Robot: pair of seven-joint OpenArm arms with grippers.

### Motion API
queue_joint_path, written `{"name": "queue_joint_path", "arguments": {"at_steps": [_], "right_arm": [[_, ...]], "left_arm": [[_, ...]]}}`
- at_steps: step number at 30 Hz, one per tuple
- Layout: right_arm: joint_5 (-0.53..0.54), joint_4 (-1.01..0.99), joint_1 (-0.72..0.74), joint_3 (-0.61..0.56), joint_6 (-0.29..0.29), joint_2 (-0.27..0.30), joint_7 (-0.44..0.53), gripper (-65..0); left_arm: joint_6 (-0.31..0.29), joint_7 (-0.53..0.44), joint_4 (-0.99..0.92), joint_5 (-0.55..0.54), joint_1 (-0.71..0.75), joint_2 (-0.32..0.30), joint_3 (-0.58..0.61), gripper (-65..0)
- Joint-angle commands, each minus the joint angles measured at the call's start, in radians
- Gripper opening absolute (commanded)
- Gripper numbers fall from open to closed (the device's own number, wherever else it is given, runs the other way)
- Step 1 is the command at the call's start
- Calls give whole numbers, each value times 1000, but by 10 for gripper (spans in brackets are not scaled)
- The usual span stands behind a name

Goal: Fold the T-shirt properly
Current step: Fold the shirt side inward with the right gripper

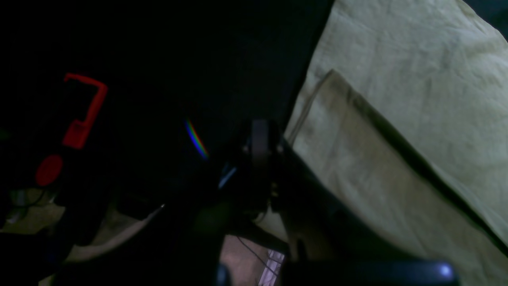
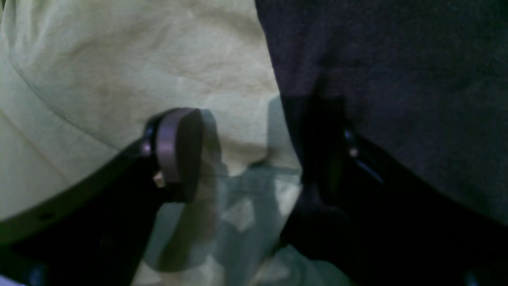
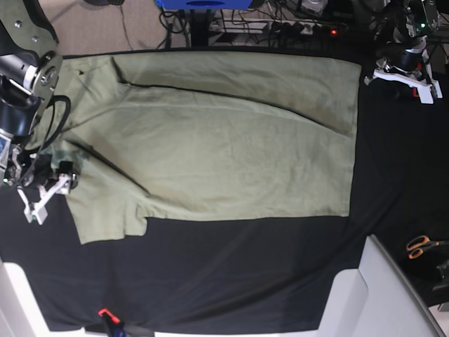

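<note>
Left wrist view: the left gripper point(image 1: 260, 149), jaws shut on nothing, sits over the black table cloth point(image 1: 178, 59) beside the hem corner of the T-shirt point(image 1: 397, 119), where one long edge lies doubled over. Right wrist view: the right gripper point(image 2: 254, 155) stands with jaws partly open, straddling the shirt's edge, one finger on cloth, nothing visibly pinched. Base view: the shirt lies spread across the table, far side folded inward; the near side, near sleeve and crosswise folds appear left to do.

Black table cloth point(image 3: 245, 274), tangled cables point(image 3: 280, 21) behind, orange-handled scissors point(image 3: 421, 246) at right
</note>
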Motion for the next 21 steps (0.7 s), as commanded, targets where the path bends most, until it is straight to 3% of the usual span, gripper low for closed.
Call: {"name": "queue_joint_path", "arguments": {"at_steps": [1, 7, 12, 13, 15, 17, 19, 21], "right_arm": [[9, 8, 19, 2, 8, 4, -4, -329], [9, 8, 22, 2, 8, 4, -4, -650], [11, 11, 22, 5, 8, 6, -4, -647], [11, 13, 22, 7, 8, 6, -4, -648], [11, 13, 24, 7, 8, 9, -4, -648], [11, 13, 24, 2, 8, 11, -4, -648], [11, 13, 24, 2, 8, 11, -4, -648], [11, 13, 24, 0, 8, 9, -4, -648]], "left_arm": [[-3, -22, 14, -4, 5, -10, -7, -650], [-3, -16, -6, -2, -35, -11, -7, -650], [-3, -14, -104, -2, -142, -57, -1, -650], [-3, -14, -128, -2, -171, -65, -1, -622], [-3, -14, -183, -2, -234, -89, -3, -429], [-3, -14, -255, -2, -308, -106, -1, -290], [-3, -14, -338, -2, -381, -120, -1, -224], [-3, 12, -422, -2, -453, -131, -1, -211]]}}
